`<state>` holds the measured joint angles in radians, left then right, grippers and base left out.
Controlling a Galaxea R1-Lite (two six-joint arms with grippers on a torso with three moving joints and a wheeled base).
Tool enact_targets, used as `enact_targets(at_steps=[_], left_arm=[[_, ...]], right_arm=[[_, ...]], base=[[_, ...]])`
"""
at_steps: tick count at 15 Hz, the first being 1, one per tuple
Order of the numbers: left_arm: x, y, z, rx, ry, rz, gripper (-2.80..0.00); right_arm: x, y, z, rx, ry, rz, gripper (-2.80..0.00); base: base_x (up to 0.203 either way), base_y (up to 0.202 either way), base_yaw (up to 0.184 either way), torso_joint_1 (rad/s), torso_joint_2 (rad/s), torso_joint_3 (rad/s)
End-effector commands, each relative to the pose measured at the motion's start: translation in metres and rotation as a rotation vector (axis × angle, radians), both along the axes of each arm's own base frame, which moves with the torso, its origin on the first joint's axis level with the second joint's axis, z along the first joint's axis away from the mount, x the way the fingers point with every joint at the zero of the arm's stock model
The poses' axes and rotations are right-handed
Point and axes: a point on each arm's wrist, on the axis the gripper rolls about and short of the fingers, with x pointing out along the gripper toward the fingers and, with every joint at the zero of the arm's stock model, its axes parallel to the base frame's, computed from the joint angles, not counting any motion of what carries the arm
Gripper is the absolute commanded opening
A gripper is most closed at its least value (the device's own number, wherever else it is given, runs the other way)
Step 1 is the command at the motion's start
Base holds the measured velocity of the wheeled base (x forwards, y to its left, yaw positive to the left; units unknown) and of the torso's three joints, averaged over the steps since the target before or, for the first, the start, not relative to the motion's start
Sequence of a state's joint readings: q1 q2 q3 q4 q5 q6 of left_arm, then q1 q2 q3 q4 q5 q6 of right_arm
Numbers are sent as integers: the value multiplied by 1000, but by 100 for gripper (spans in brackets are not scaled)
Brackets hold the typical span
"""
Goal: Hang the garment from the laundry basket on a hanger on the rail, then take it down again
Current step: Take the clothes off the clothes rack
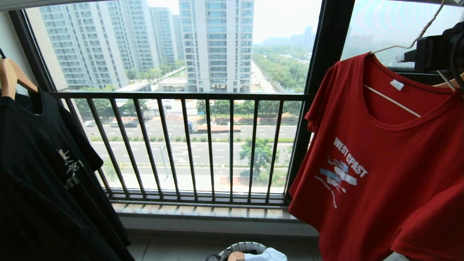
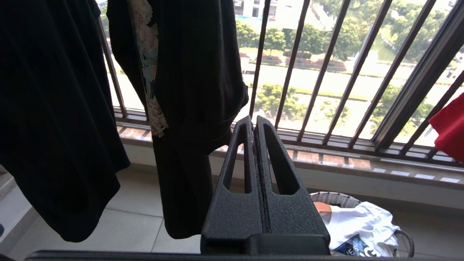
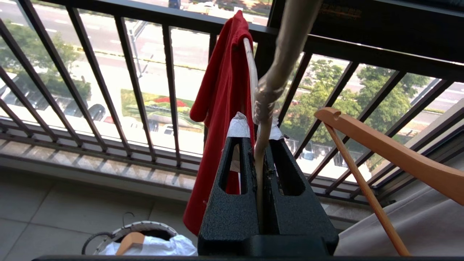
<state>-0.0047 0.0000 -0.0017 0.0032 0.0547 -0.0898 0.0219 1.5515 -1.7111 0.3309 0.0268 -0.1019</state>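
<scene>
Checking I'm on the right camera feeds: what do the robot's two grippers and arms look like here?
Both wrist views show the same build: the left gripper and right gripper each have two matte black, rough-textured wedge fingers with a long slot cut through each, on a black base. The right gripper's fingertips are wrapped in white tape; the left's are bare. In the head view the right arm is a boxy black block with a black cable.

Head view looking forward and slightly down at the barred window railing, black T-shirt near left, red garment near right, laundry basket just peeking in at the near edge. Left wrist view sitting low behind the left gripper, facing the same railing, basket on the floor beyond. Right wrist view higher, tight behind the right gripper, angled down past the garment to that shared basket and railing.
</scene>
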Motion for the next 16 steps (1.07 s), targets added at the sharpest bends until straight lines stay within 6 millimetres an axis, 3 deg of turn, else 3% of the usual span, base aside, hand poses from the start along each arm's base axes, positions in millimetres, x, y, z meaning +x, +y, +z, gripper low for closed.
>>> enact_targets(at_steps=[1,5,16], left_arm=[[0,0,0,-1,2,1,-280],[0,0,0,-1,2,1,-280],[0,0,0,-1,2,1,-280]], right_arm=[[-9,0,5,0,-23,2,-280],[-14,0,-3,7,5,1,-280],[-24,3,2,51,-13,15,-280]], base=[[0,0,0,0,0,0],[0,0,0,0,0,0],[0,0,0,0,0,0]])
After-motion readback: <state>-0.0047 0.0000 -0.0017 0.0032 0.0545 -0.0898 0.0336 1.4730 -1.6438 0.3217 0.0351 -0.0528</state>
